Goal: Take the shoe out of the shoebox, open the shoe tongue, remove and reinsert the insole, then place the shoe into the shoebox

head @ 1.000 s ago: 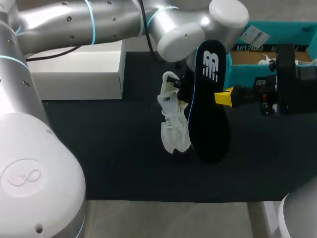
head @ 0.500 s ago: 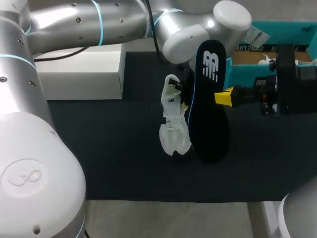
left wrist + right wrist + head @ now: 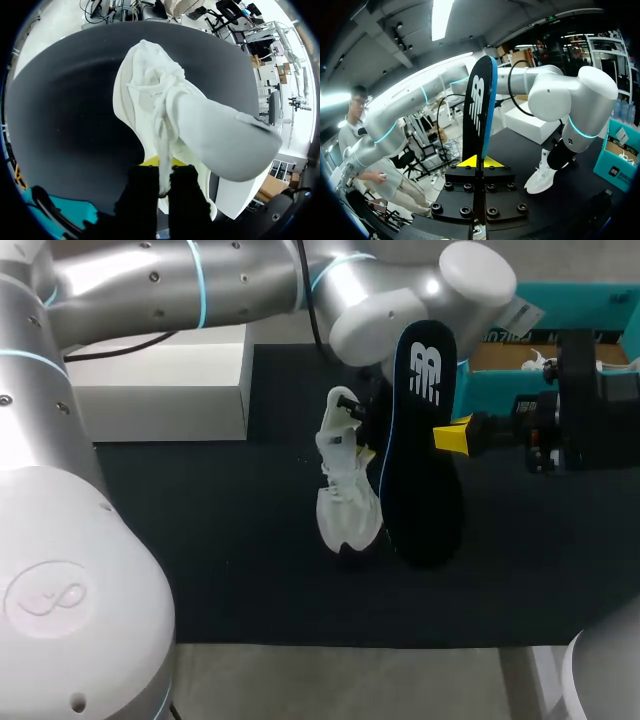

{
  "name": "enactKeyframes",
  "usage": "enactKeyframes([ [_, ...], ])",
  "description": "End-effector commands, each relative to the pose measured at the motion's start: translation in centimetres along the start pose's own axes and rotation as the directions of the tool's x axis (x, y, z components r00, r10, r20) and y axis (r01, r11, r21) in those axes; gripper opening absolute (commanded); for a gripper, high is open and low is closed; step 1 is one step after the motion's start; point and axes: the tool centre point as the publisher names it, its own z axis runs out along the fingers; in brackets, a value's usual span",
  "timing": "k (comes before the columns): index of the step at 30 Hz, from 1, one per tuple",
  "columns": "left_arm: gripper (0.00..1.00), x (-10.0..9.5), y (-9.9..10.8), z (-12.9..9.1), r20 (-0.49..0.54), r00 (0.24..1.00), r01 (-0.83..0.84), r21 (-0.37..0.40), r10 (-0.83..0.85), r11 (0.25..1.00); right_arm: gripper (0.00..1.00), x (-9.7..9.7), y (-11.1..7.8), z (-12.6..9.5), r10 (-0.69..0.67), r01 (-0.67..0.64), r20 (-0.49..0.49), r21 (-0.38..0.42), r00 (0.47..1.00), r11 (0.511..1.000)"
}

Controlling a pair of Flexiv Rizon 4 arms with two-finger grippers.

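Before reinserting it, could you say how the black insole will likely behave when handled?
Probably light and fairly stiff: the insole stands straight, pinched by the right gripper. Being thin, it may flex entering the shoe.

Head view: from above and behind, we look down on the worktop (image 3: 200, 540).
Left wrist view: we face down, very near the shoe (image 3: 165, 105).
Right wrist view: we look leftward across, insole (image 3: 479, 107) close ahead.
Shared: shoe, all three.

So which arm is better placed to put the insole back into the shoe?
Right: the right gripper is shut on the insole, well above the shoe, which the left gripper holds.
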Motion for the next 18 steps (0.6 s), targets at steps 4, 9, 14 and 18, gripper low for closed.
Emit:
enactKeyframes([
  [4,0.00,-0.9,0.8,1.5,-0.012,1.000,0.012,0.022,-0.012,1.000,0.00,0.7,-0.1,0.4,0.000,0.000,0.013,-0.005,1.000,1.000],
  [9,0.00,-0.9,0.7,1.8,-0.002,1.000,0.006,0.038,-0.006,0.999,0.00,0.7,-0.1,0.4,0.000,0.000,0.013,-0.005,1.000,1.000],
  [14,1.00,-0.8,0.2,0.9,0.077,0.997,-0.011,0.023,0.009,1.000,0.00,0.7,-0.1,0.4,0.000,0.000,0.013,-0.005,1.000,1.000],
  [18,1.00,-0.4,-0.1,-0.8,0.182,0.983,-0.022,-0.017,0.024,1.000,0.00,0.7,-0.1,0.4,0.000,0.000,0.013,-0.005,1.000,1.000],
])
